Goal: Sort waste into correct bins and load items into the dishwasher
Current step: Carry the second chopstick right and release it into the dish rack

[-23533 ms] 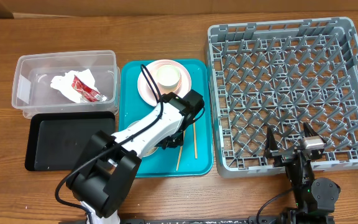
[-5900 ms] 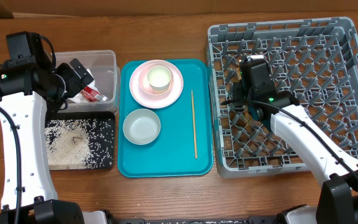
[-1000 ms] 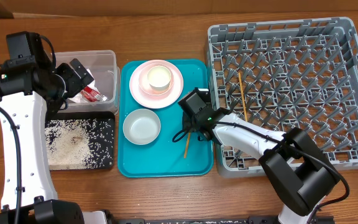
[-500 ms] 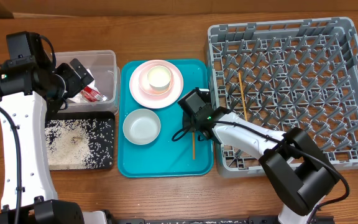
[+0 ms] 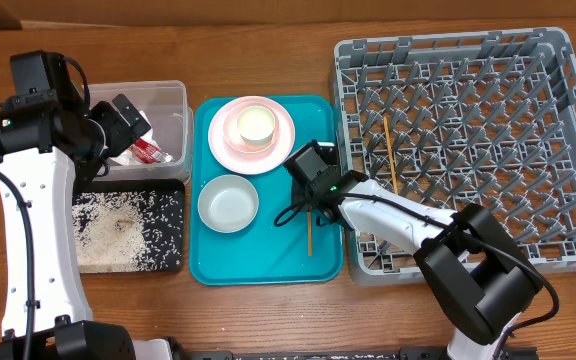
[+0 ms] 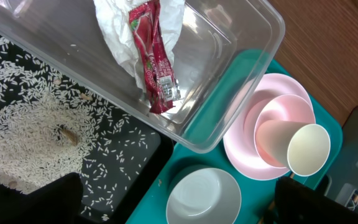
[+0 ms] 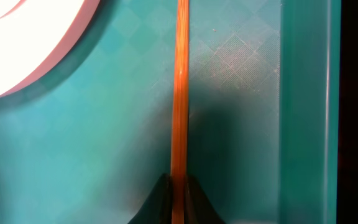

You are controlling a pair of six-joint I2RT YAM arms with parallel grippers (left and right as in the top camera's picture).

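Note:
My right gripper (image 5: 311, 207) (image 7: 179, 186) is shut on a wooden chopstick (image 5: 309, 235) (image 7: 180, 74) low over the teal tray, beside the pink plate (image 5: 223, 145) (image 6: 241, 146). A small cup (image 5: 254, 122) (image 6: 308, 149) stands on that plate and a white bowl (image 5: 228, 203) (image 6: 204, 199) sits in front of it. Another chopstick (image 5: 390, 155) lies in the grey dish rack (image 5: 568, 120). My left gripper (image 5: 133, 125) (image 6: 179, 208) hangs open and empty above the clear tub (image 5: 173, 95). The tub holds the napkin (image 6: 114, 31) and red wrapper (image 6: 154, 62). Rice (image 5: 118, 225) (image 6: 30, 124) covers the black tray (image 5: 173, 268).
The teal tray (image 5: 268, 270) lies between the two bins on the left and the rack on the right. Its raised right rim (image 7: 303, 112) runs close beside the held chopstick. Bare wooden table (image 5: 268, 40) surrounds everything.
The chopstick on the teal tray has swung from slanted to nearly straight, and my right gripper's jaws have closed on it. The left arm has moved up and aside.

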